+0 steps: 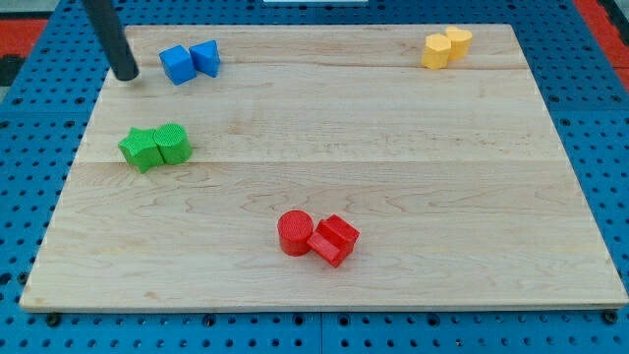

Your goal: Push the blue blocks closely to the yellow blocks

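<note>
Two blue blocks touch each other at the board's top left: a blue cube [177, 65] and a blue triangular block [206, 57] to its right. Two yellow blocks touch at the top right: a yellow hexagonal block [436, 50] and a yellow heart-like block [459, 40]. My tip [126, 74] rests on the board just left of the blue cube, a small gap away, not touching it. The rod rises from it toward the view's top left.
A green star block [141, 148] and a green cylinder [173, 144] sit together at the left. A red cylinder [294, 233] and a red cube-like block [334, 239] sit together near the bottom middle. The wooden board [393, 177] lies on a blue pegboard.
</note>
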Robot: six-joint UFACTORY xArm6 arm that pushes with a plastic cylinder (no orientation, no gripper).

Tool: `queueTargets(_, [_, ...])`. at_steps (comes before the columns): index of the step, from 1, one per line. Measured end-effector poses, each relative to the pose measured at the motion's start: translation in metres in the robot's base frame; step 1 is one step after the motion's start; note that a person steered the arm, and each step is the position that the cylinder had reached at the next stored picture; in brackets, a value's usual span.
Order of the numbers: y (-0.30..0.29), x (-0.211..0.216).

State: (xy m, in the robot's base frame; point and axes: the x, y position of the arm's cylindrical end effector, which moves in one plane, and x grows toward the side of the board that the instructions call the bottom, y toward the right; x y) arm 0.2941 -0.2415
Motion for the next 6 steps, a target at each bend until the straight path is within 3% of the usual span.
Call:
queueTargets(1, [0.029,-0.013])
queueTargets(4, [0.237,-0.069])
queueTargets(6, [0.285,-0.074])
